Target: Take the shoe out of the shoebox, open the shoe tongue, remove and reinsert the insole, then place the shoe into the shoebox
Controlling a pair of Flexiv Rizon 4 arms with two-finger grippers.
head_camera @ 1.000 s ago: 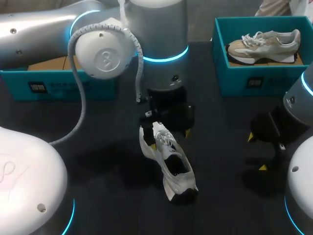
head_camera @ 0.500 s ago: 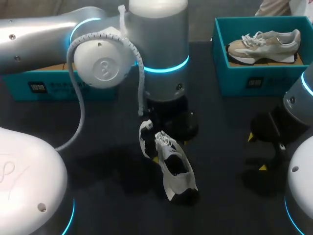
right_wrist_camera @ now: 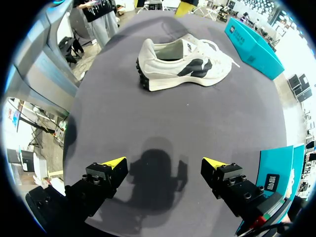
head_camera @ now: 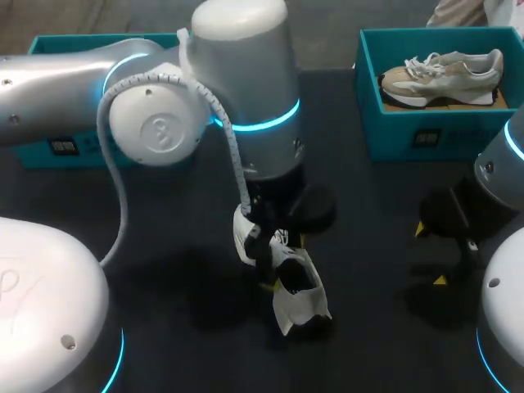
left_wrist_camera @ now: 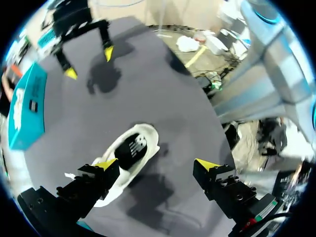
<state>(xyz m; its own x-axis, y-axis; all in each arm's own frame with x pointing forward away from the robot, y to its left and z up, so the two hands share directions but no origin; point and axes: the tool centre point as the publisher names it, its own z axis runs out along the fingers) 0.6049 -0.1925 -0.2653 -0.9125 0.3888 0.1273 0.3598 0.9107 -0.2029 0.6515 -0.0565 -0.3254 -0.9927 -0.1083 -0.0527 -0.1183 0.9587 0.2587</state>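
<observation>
Shoe lies on table, ready for tongue work; L gripper hovers above, spread wide; R gripper idle, agape.

The left pincer hangs spread wide above the white shoe (its opening facing up).

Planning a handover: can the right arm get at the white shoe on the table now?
Probably yes, side-on: bare table lies between the open right pincer and the shoe. The left arm hangs over its toe, so not from above.
</observation>
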